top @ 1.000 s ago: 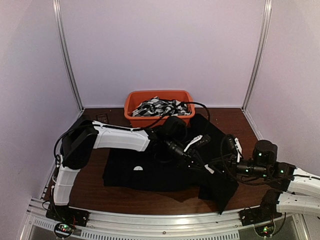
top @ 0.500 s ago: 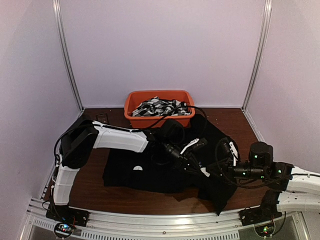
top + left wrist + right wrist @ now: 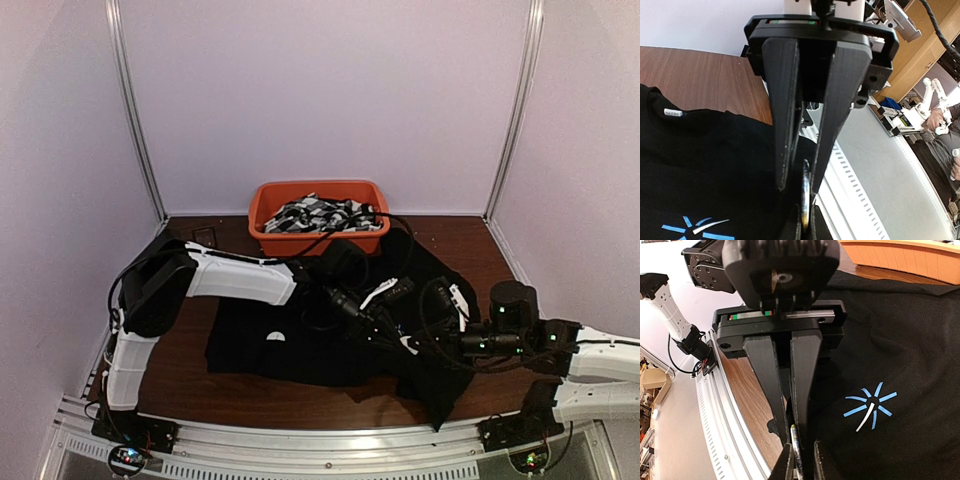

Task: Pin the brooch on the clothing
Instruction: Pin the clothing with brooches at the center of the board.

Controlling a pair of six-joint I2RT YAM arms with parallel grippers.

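Right gripper (image 3: 796,442) pinches narrow on the brooch (image 3: 796,455), thin, edge-on, its long axis running along the fingers. Left gripper (image 3: 799,189) meets it tip to tip, jaws narrow around it too; clamped or not, can't tell. The black shirt (image 3: 715,170) lies directly under both tips, over its right part, with the starburst mark (image 3: 870,407) just beside.

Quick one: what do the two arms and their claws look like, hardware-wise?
The white-and-black left arm and white-and-black right arm have white link shells, black joint housings and loose black cables looping alongside. Small green lights glow on the right arm's joints. The left claw and right claw each have two flat, tapering matte-black fingers on a black slide rail, with a thin red-and-green strip above. No printed markings are visible.
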